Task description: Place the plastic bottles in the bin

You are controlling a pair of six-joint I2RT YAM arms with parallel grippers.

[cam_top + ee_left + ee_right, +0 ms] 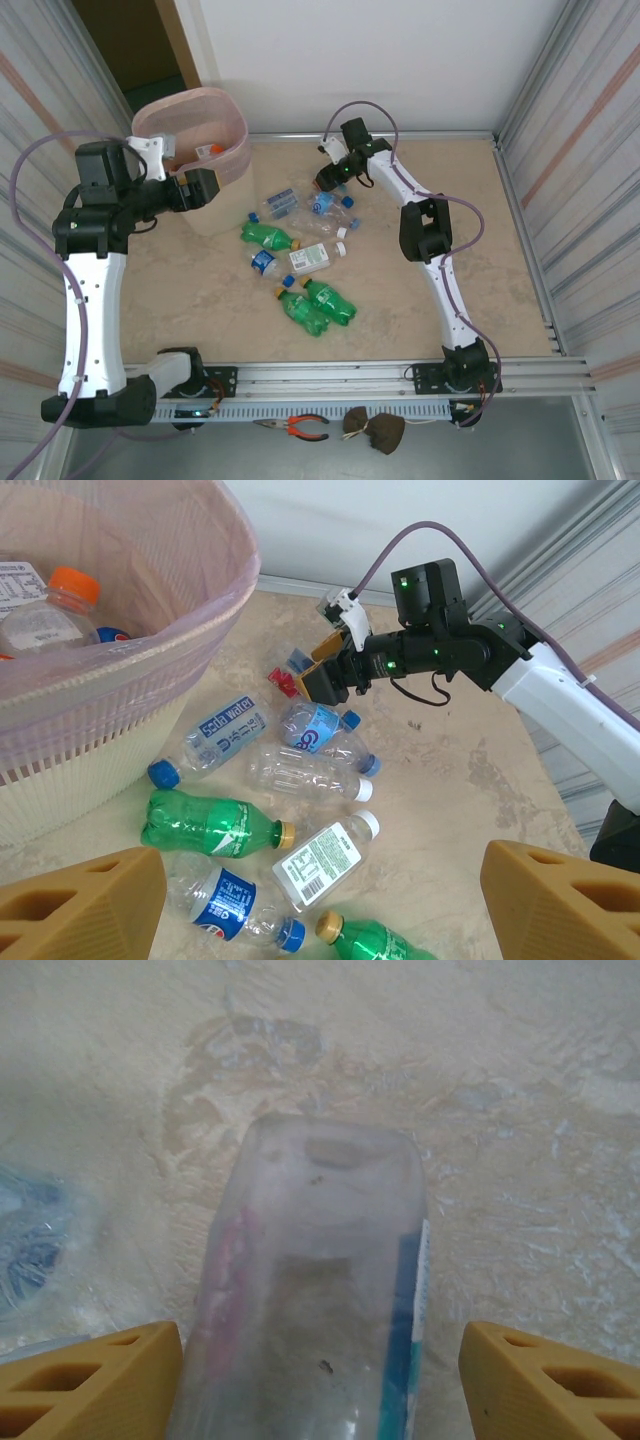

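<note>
The bin (pixel 232 118) stands at the back left, its pink liner folded over the rim (pixel 205 605), with an orange-capped bottle (pixel 50 615) inside. Several plastic bottles lie on the table: green ones (pixel 268 236) (pixel 320 305), a white-labelled one (pixel 325 858), blue-labelled ones (pixel 225 900) (pixel 215 740). My left gripper (pixel 205 190) hangs open beside the bin's front, high over the bottles, fingers (pixel 80 905) wide apart. My right gripper (pixel 328 182) is low at the pile's far edge, open around a clear bottle (pixel 310 1290) with red and blue label marks; a gap shows at the right finger (pixel 550 1380).
Corrugated metal walls close both sides of the table. A metal rail (pixel 330 375) runs along the near edge, with pliers (pixel 300 427) below it. The right arm's white link (pixel 580 710) stretches across the table right of the pile.
</note>
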